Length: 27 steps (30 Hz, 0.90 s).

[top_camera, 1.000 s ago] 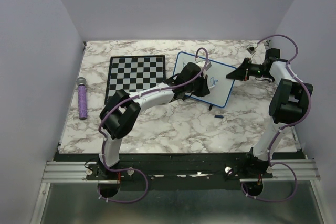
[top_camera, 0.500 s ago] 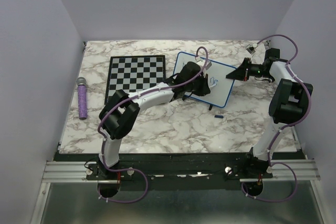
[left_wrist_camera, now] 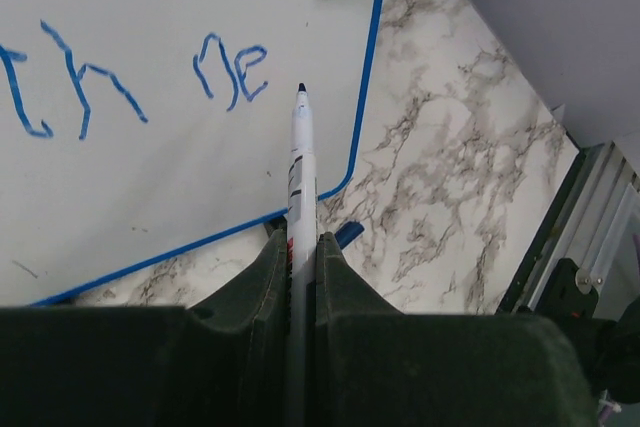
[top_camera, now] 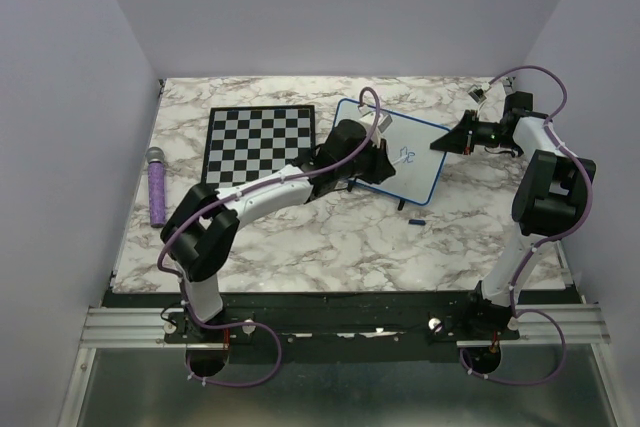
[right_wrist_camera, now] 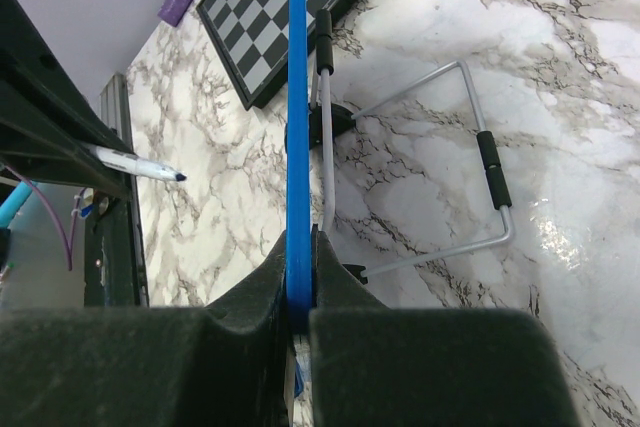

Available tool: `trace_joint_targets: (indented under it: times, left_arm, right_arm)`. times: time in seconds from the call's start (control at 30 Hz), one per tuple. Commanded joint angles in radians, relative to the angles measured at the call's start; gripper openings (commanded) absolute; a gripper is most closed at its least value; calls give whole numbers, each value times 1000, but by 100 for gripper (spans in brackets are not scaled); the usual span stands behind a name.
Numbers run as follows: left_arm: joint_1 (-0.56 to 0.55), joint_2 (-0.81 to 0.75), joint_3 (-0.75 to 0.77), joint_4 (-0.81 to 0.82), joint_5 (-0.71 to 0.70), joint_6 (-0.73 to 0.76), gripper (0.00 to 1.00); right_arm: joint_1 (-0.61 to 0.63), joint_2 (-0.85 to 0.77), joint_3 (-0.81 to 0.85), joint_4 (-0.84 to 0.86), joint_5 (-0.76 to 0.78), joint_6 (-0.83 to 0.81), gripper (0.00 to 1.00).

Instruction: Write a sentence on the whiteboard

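Left claw (left_wrist_camera: 302, 247) pinching marker (left_wrist_camera: 301, 147), tip just right of "ne" in the blue sentence (left_wrist_camera: 230, 69) on whiteboard (left_wrist_camera: 150, 197). Right claw (right_wrist_camera: 298, 252) clamped on the board's blue edge. Whiteboard propped on table (top_camera: 330, 237), right of chessboard (top_camera: 258, 140).

On the table (top_camera: 330, 237), the chessboard (top_camera: 258, 139) lies in the far left part. The whiteboard (top_camera: 420, 172) stands just right of it, turned at an angle, and its wire stand (right_wrist_camera: 489, 169) rests on the table behind it. A cylinder (top_camera: 157, 190) lies well left of the chessboard, near the table's left edge. A cap (top_camera: 417, 219) lies just before the whiteboard's near right corner. The left gripper (left_wrist_camera: 300, 247) is over the whiteboard with a marker (left_wrist_camera: 300, 157) between its fingers, the tip just beside the end of the writing (left_wrist_camera: 230, 67). The right gripper (top_camera: 448, 144) is on the whiteboard's right edge.
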Motion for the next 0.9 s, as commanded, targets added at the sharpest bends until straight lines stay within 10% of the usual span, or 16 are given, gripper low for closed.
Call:
trace_joint_targets:
  times: [0.0,0.87]
  left_arm:
    - [-3,-73,-101,80,4,7,0]
    - [-7,-121,-286,246,-30,-13,0]
  right_arm:
    - [8,-24,29,5,40,-45,1]
    - [8,-22,29,5,37,-48,0]
